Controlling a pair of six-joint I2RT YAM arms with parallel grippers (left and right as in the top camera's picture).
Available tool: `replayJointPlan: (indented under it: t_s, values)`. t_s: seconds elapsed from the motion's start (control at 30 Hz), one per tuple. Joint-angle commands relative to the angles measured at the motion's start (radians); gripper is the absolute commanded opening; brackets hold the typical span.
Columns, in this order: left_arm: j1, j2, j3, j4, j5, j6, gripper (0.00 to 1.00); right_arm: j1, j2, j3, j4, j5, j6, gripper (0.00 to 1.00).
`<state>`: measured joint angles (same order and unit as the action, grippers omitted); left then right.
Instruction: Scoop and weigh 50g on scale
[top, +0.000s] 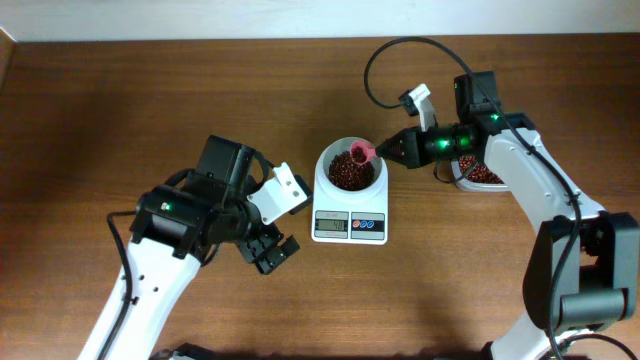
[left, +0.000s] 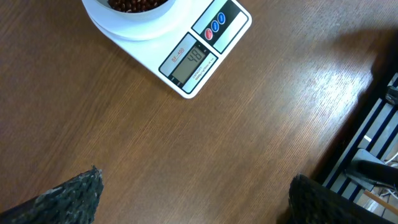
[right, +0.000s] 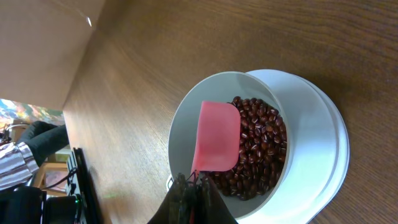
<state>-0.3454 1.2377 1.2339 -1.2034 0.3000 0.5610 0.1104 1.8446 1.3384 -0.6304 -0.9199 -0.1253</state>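
The white scale (top: 349, 226) stands mid-table with its round white bowl (top: 328, 160) on top. Dark red-brown beans (top: 347, 175) cover the bowl's bottom. My right gripper (top: 385, 150) is shut on the handle of a pink scoop (top: 362, 152), holding it over the bowl's right rim. In the right wrist view the scoop (right: 216, 137) hangs above the beans (right: 261, 143) with no beans showing on its pink face. My left gripper (top: 270, 250) rests open, left of the scale, with nothing between its fingers. In the left wrist view the scale's display (left: 193, 60) reads 48.
A clear tub (top: 478, 176) holding more beans sits to the right of the scale, partly hidden under the right arm. The left arm's white body lies across the front left of the brown wooden table (top: 100, 120).
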Motion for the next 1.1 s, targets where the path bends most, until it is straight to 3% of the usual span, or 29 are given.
replayJointPlan:
  t_s: [0.0, 0.5, 0.57, 0.6, 0.67, 1.07]
  values:
    - [0.003, -0.007, -0.003, 0.002, 0.011, 0.016, 0.99, 0.008, -0.026, 0.000, 0.004, -0.012, 0.010, 0.04]
    - [0.003, -0.007, -0.003, 0.002, 0.011, 0.016, 0.99, 0.008, -0.026, 0.000, 0.003, -0.020, 0.011, 0.04]
    - [0.003, -0.007, -0.003, 0.002, 0.011, 0.016, 0.99, 0.006, -0.026, 0.000, 0.010, -0.222, -0.090, 0.04]
    - [0.003, -0.007, -0.003, 0.002, 0.011, 0.016, 0.99, 0.006, -0.026, 0.000, 0.010, -0.189, -0.127, 0.04]
    - [0.003, -0.007, -0.003, 0.002, 0.011, 0.016, 0.99, 0.007, -0.026, 0.000, -0.003, 0.053, 0.013, 0.04]
    - [0.003, -0.007, -0.003, 0.002, 0.011, 0.016, 0.99, 0.007, -0.026, 0.000, 0.007, 0.012, 0.022, 0.04]
